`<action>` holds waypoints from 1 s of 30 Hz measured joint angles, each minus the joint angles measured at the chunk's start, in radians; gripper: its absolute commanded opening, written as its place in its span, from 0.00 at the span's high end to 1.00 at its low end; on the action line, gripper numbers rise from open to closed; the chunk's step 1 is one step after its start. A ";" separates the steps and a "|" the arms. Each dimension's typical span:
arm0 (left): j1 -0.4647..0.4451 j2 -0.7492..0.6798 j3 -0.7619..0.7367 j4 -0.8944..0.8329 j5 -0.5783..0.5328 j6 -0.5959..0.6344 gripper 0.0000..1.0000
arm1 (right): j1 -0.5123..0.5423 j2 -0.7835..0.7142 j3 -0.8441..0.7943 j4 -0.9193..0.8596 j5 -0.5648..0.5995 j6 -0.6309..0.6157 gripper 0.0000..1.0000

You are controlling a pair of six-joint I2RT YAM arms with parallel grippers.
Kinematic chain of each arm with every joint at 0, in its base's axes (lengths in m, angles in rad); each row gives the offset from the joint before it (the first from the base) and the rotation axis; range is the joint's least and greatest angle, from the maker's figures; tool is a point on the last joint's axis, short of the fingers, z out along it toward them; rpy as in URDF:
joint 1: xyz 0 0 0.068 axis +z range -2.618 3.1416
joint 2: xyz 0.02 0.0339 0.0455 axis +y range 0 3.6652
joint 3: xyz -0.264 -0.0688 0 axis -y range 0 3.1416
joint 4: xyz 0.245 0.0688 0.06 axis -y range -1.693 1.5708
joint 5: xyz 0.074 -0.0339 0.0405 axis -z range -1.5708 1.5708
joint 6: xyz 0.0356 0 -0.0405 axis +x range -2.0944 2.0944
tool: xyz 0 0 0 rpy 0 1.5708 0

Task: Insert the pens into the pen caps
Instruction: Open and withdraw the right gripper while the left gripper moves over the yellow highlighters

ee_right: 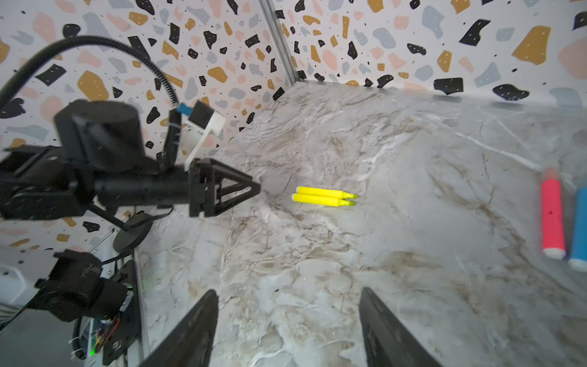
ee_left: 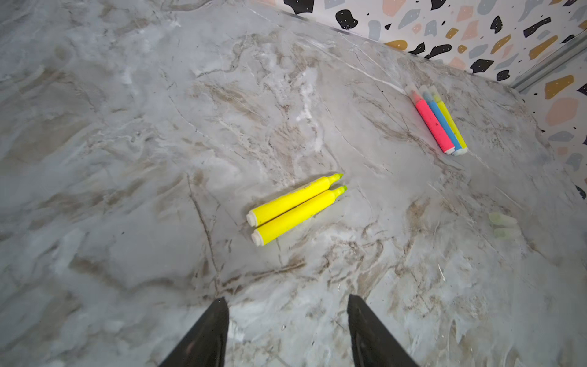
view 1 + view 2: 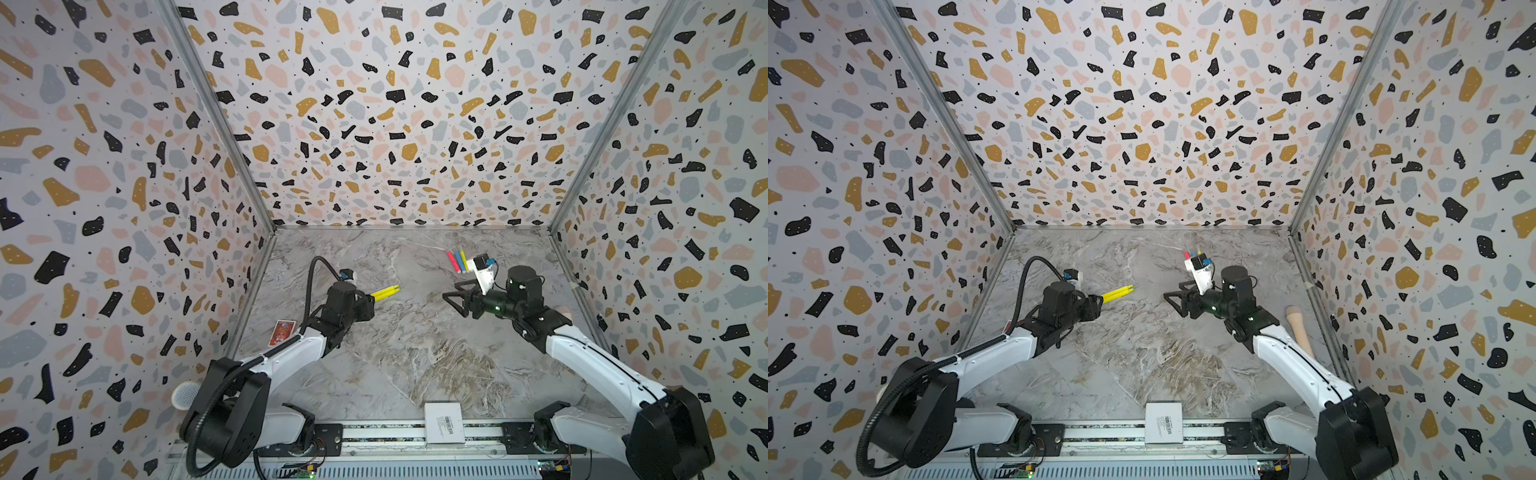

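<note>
Yellow pens (image 2: 295,208) lie touching on the table (image 2: 127,159) near the left hand (image 2: 287,302); it and the right hand (image 1: 289,290) gape empty. Grabbing one could roll its twin; pale caps (image 2: 502,220) are easily missed.

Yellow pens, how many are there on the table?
3. One yellow pen and a second yellow pen lie side by side ahead of the left gripper. The third yellow pen lies farther back on the right, beside the blue pen. No others show.
</note>
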 measured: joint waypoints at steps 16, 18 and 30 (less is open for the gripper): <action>0.002 0.298 0.243 -0.057 0.082 0.108 0.45 | -0.064 -0.388 -0.196 -0.086 0.066 0.049 0.22; 0.002 0.312 0.254 -0.071 0.085 0.117 0.45 | -0.065 -0.392 -0.208 -0.094 0.072 0.053 0.22; -0.031 0.435 0.387 -0.122 0.077 0.163 0.47 | -0.065 -0.443 -0.226 -0.136 0.103 0.059 0.22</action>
